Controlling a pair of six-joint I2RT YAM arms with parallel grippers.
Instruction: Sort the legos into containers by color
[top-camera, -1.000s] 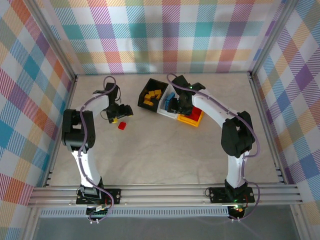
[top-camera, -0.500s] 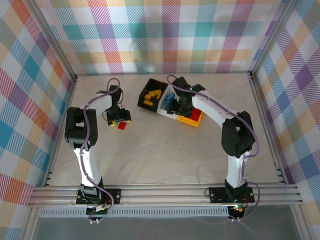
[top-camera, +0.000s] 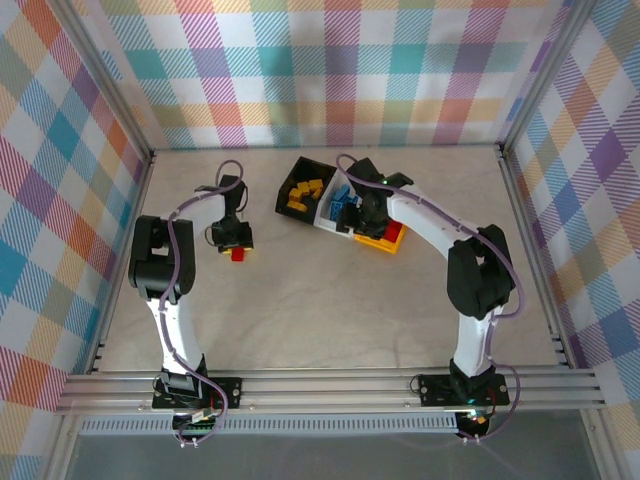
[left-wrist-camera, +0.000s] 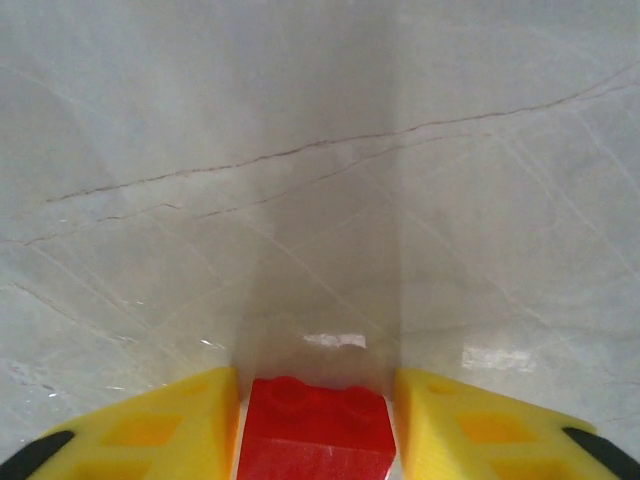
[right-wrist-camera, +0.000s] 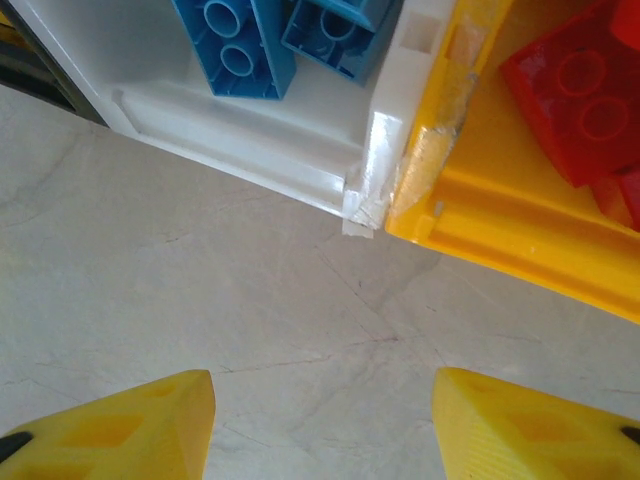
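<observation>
My left gripper (left-wrist-camera: 316, 405) is closing on the glossy, studded red brick (left-wrist-camera: 318, 435) between yellow fingers (left-wrist-camera: 170, 430); my right gripper (right-wrist-camera: 322, 400) hangs spread open.

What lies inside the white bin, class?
Blue bricks lie in the white bin, two showing hollow undersides. From above, the right arm covers part of the bin, so any bricks there are hidden.
</observation>
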